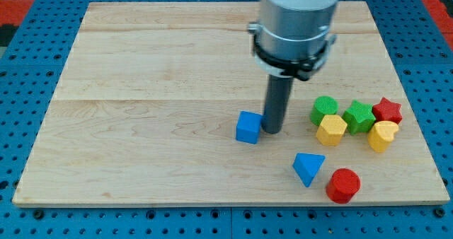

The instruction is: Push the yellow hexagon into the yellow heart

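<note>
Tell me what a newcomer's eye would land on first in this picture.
First, the big grey arm with its dark rod at the view's top centre, my tip just right of the small blue cube. Next, the tight cluster at the view's right: green cylinder, yellow hexagon, green star-like block, red star, yellow heart. Below sit a blue triangle and a red cylinder.

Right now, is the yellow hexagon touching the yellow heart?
Apart. The camera view shows the green block and bare board between the yellow hexagon and the yellow heart.
</note>
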